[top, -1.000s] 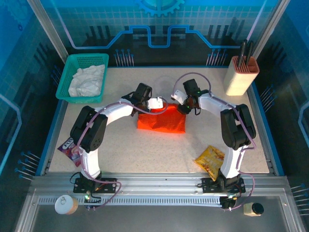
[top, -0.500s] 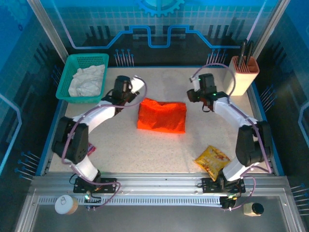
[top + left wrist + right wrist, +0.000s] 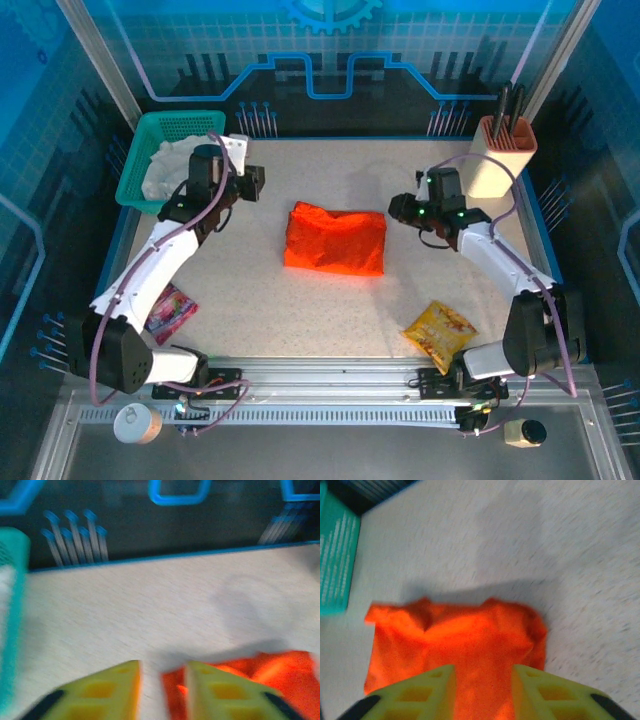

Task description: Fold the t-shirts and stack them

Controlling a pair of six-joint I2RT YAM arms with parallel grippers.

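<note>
The orange t-shirt (image 3: pixel 335 240) lies folded into a rectangle at the middle of the table; it shows too as orange fabric (image 3: pixel 280 670) and a folded bundle (image 3: pixel 460 640) in the wrist views. The white t-shirt (image 3: pixel 170 168) sits crumpled in the green basket (image 3: pixel 135 195). My left gripper (image 3: pixel 252 183) hovers left of the orange shirt near the basket, open (image 3: pixel 162 692), nothing between its yellow fingers. My right gripper (image 3: pixel 398 208) hangs just right of the orange shirt, open (image 3: pixel 482 695), fingers apart above the fabric and holding nothing.
A yellow snack packet (image 3: pixel 438 330) lies at the front right, and a purple packet (image 3: pixel 170 310) at the front left. A beige utensil holder (image 3: pixel 498 155) stands at the back right. The basket's edge (image 3: pixel 10 610) shows at the left, and its corner (image 3: pixel 337 555).
Both grippers have let go of the orange shirt and drawn outward, the left toward the basket, the right toward the right side. The folded shirt stays put.
</note>
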